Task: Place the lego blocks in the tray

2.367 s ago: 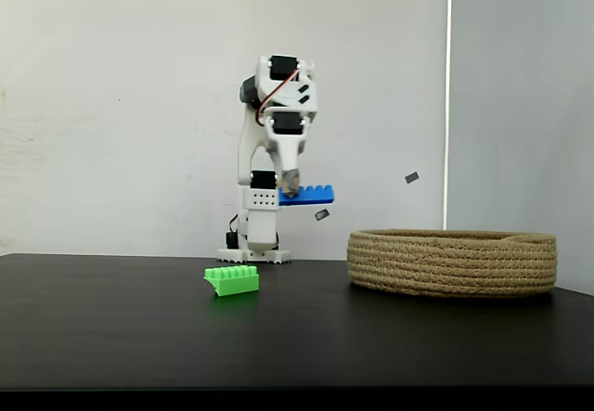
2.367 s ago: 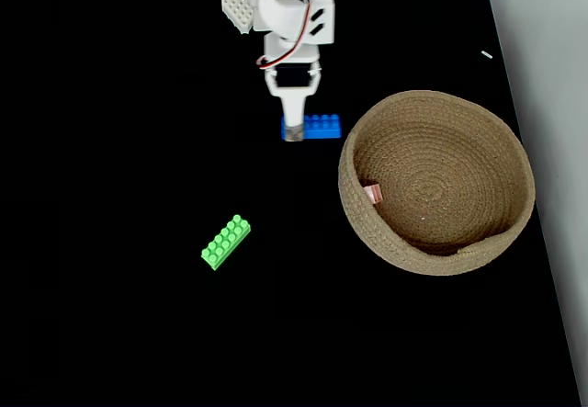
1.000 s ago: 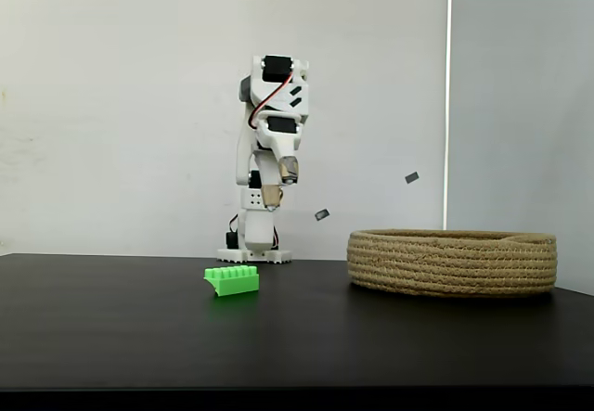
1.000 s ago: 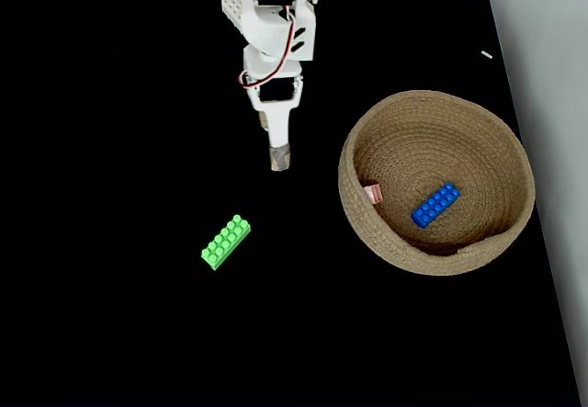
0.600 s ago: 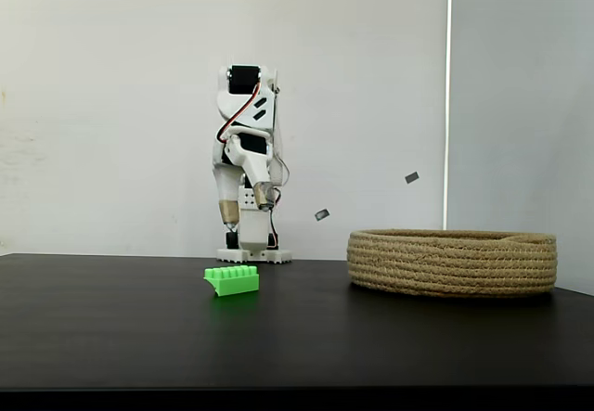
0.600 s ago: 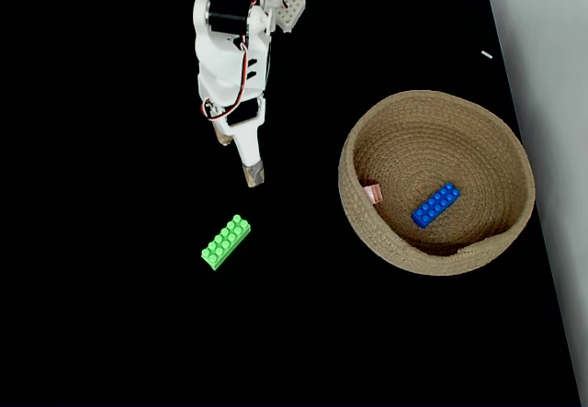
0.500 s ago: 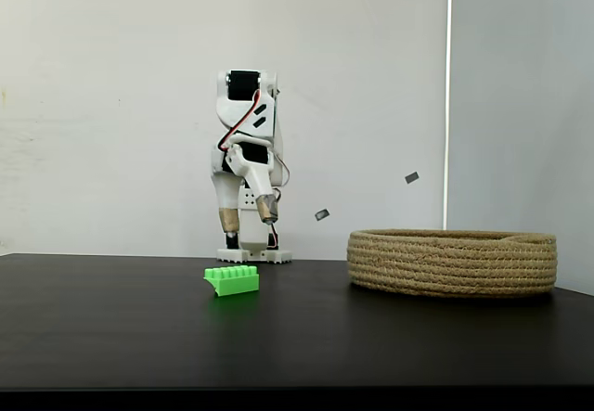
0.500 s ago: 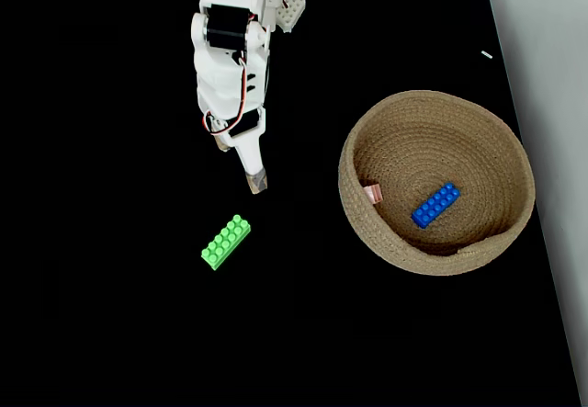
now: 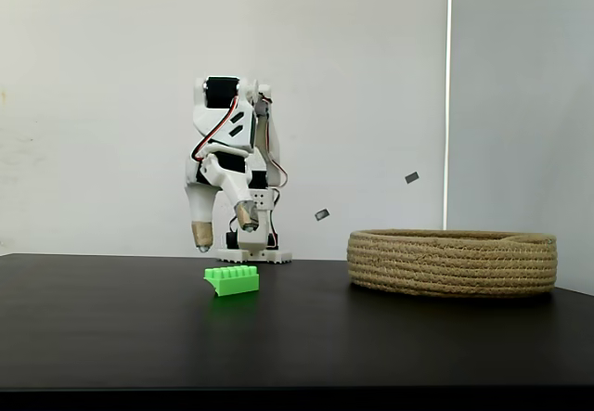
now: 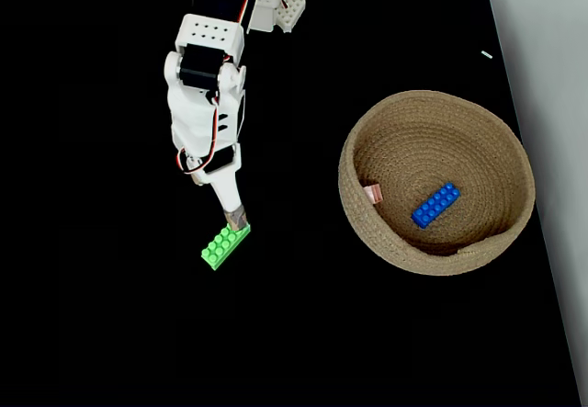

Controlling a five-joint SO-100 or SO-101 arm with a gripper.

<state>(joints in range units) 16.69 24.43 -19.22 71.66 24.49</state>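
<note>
Green and studded, the chunky brick [image 9: 232, 280] lies nearest the camera in a fixed view from table height, flat on the black table [image 9: 297, 337], with open tabletop on all sides of it. Above and just behind it the white arm [image 9: 227, 142] bends down, and the gripper [image 9: 223, 227] hangs with its two tan-tipped fingers [image 9: 200, 236] spread wide apart and nothing between them. In a fixed view from above, one fingertip [image 10: 237, 220] overlaps the upper end of the green brick [image 10: 224, 243]; whether it touches cannot be told, though the side view shows the tips above the brick's top. Off to the right, well apart from the arm, sits the tray [image 9: 452, 261], a low round basket of coiled tan rope, whose wall hides its contents from the side. From above, the blue brick [image 10: 435, 204] lies slantwise on the tray [image 10: 496, 240] floor, and the pale pink-orange brick [image 10: 372, 193] rests against the inner wall on the left. Farther back the arm's base [image 9: 252, 253] stands at the table's far edge, before a plain white wall [image 9: 102, 96]; a grey panel [image 9: 520, 96] closes the right side, with small dark marks [image 9: 412, 177] by its seam.
</note>
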